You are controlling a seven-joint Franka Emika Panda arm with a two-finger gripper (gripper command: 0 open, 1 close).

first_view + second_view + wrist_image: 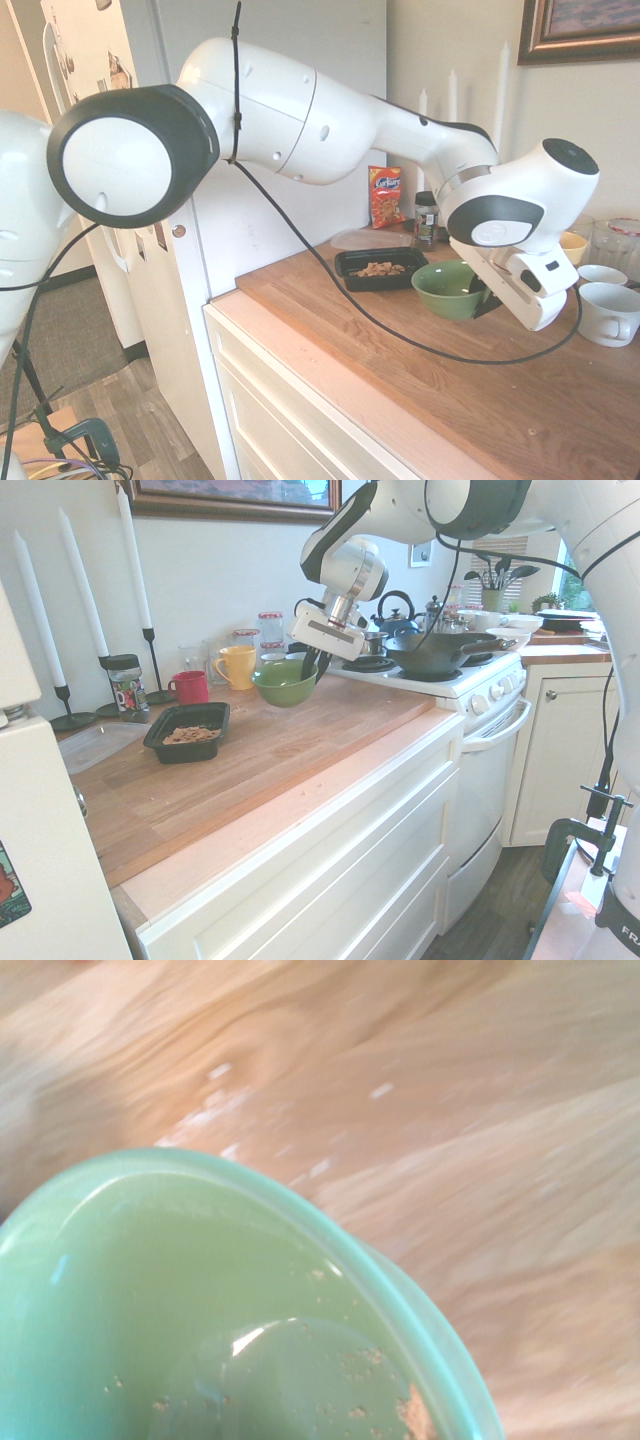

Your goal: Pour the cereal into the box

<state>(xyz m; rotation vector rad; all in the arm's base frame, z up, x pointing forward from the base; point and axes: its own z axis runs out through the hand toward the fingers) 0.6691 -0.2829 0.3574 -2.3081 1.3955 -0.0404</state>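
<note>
Green bowl (200,1260) is basically in the wrist cam's face, w/ a few crumbs (360,1365) and a bigger flake (415,1415) stuck inside. Gripper (316,668) is pinched shut on the bowl's rim, and the bowl looks lifted off the wooden desk (480,400). Cereal (377,269) is sitting in a small heap in the black box (375,285), which is on the desk near the bowl, fridge side. Clear lid (98,748) is lying just beside the box, w/ a dark-lidded jar (128,685) nearby. Orange-red snack bag (386,195) is standing upright behind. Red mug (189,687) and yellow mug (236,667) are by the wall, and there's a white mug (608,315) on the bowl's other side, fwiw. Big pan (440,652) is on the stove (455,688) past the desk, btw.
</note>
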